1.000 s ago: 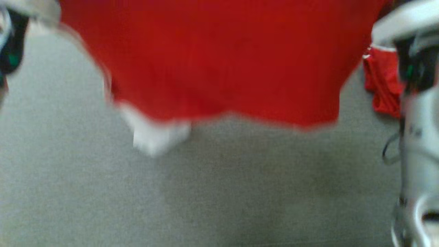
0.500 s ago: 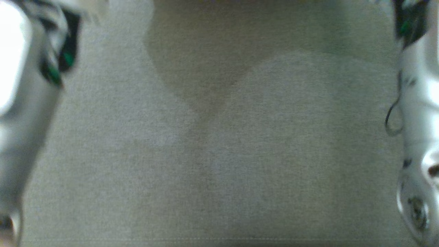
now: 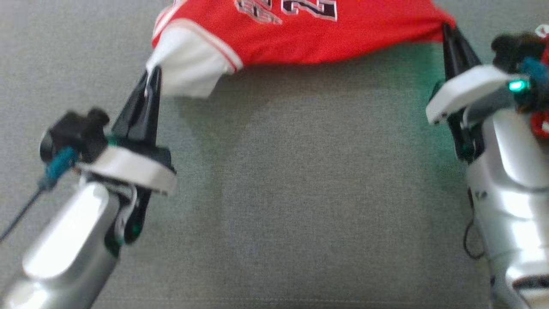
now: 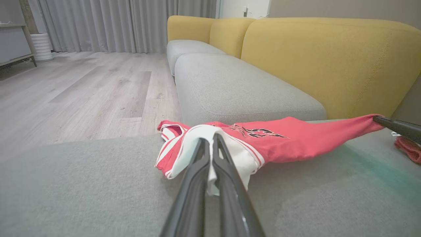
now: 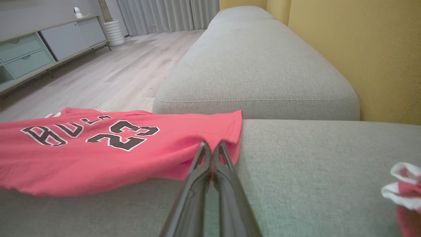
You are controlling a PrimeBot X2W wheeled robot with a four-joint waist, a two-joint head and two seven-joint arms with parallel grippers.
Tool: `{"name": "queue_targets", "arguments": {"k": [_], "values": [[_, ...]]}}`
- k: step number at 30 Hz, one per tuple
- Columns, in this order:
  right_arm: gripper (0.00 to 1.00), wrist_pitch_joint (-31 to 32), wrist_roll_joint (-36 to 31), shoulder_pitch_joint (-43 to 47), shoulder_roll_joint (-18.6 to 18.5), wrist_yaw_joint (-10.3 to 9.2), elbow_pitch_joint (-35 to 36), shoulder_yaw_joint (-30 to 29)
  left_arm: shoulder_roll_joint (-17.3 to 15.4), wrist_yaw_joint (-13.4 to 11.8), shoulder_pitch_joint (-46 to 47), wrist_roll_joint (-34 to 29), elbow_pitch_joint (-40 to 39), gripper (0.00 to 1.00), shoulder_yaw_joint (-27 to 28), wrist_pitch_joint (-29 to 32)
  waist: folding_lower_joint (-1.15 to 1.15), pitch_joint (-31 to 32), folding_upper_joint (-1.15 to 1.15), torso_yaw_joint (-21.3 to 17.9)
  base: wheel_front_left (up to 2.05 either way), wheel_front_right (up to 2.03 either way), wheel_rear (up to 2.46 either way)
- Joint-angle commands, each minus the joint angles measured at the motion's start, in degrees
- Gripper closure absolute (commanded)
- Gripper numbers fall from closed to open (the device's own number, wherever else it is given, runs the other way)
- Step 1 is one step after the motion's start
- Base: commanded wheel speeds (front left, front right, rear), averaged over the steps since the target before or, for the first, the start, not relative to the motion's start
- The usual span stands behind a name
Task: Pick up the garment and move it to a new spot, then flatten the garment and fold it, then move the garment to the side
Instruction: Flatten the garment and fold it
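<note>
The garment [image 3: 309,38] is a red jersey with white trim and dark lettering, stretched low over a grey sofa cushion [image 3: 274,193] between my two grippers. My left gripper [image 3: 152,75] is shut on its white-trimmed corner, seen up close in the left wrist view as the garment [image 4: 279,141] pinched in the left gripper [image 4: 210,140]. My right gripper [image 3: 446,30] is shut on the opposite red corner. In the right wrist view the right gripper [image 5: 212,146] clamps the garment [image 5: 98,148] at its edge, number side up.
Another red and white cloth [image 5: 406,194] lies on the cushion to my right. A yellow sofa backrest [image 4: 329,62] runs along the right side. More grey cushions [image 5: 256,72] extend beyond, with a wooden floor [image 4: 82,89] and a cabinet [image 5: 29,56] off the sofa's front.
The head view has swung: the garment hung large and red before the camera, left the picture half a second ago, and now stretches low across the top between both grippers.
</note>
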State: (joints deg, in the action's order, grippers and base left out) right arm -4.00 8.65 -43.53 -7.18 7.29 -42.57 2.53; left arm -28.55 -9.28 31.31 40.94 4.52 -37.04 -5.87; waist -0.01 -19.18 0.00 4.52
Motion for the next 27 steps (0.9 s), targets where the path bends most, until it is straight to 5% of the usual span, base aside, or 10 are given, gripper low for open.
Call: {"name": "queue_targets", "arguments": {"k": [1, 9, 17, 23, 27], "values": [[1.0, 0.13, 0.65, 1.36, 0.11, 0.2, 2.52, 0.97, -2.8, -0.75, 0.01, -0.07, -2.55, 1.0, 2.29, -0.76, 0.01, 1.27, 0.0, 0.02, 0.0, 0.0, 0.0], [1.0, 2.85, 4.46, 17.71, 0.6, 0.2, 13.73, -0.56, -6.77, -6.51, -13.36, -0.51, -11.02, 1.0, 0.83, -0.68, 0.01, 8.74, 0.0, -0.21, 0.0, 0.0, 0.0], [1.0, 8.57, 5.58, 38.93, 3.26, 0.2, 33.1, -4.03, -11.4, -13.52, -28.04, 0.94, -20.99, 1.0, 0.63, 0.03, 0.01, 17.64, 0.0, -0.76, 0.0, 0.0, 0.0], [1.0, 14.78, 5.41, 51.18, 4.2, 0.2, 46.88, -4.27, -14.86, -18.77, -38.16, 2.03, -29.05, 1.0, 0.77, 0.39, 0.01, 20.21, 0.0, -1.56, 0.0, 0.0, 0.0], [1.0, 18.01, 6.43, 55.33, 4.27, 0.2, 51.29, -4.57, -16.03, -20.12, -41.13, 2.67, -31.72, 1.0, 0.85, 0.64, 0.01, 20.35, 0.0, -1.51, 0.0, 0.0, 0.0]]}}
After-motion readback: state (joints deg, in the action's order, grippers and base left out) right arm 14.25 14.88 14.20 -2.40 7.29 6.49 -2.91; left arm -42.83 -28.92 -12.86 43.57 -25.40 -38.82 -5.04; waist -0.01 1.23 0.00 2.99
